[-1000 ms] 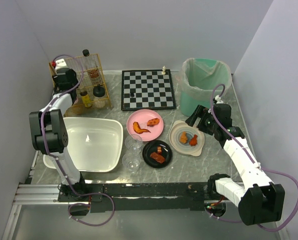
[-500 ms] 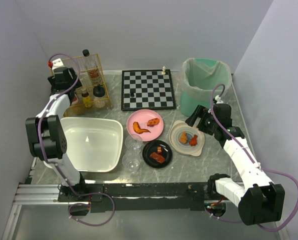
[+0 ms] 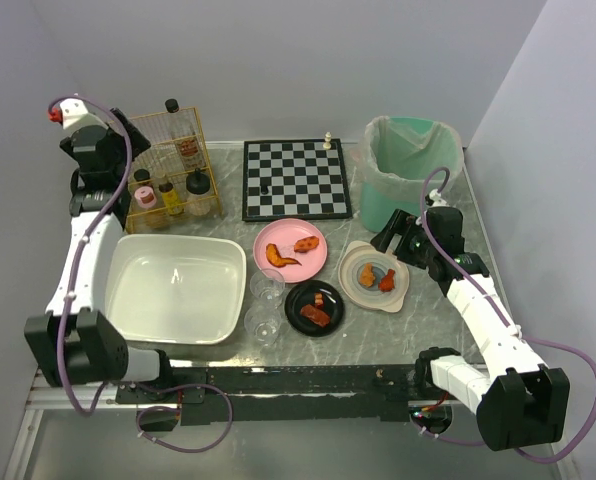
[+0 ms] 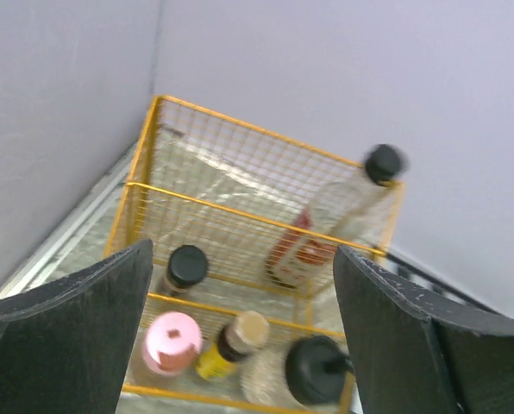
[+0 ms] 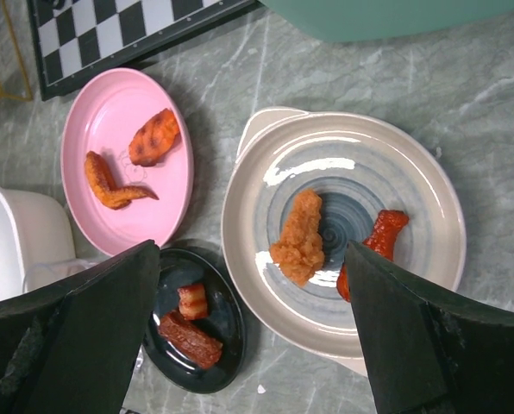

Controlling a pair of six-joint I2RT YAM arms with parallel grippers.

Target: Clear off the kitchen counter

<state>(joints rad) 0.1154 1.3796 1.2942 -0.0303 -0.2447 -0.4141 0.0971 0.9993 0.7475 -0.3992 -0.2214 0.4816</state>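
Clutter covers the counter (image 3: pixel 378 345) around the tub (image 3: pixel 183 241), and both grippers hang open and empty: the left gripper (image 4: pixel 244 267) rising from the rack (image 3: pixel 178 150) behind the tub after letting go of a jar, the right gripper (image 5: pixel 248 259) waiting over the beige plate (image 5: pixel 429 181) to its right.

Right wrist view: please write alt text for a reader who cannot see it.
The open right gripper hovers over a beige plate holding two fried pieces, on the grey marble kitchen counter. Left of it are a pink plate and a black plate, each with two food pieces.
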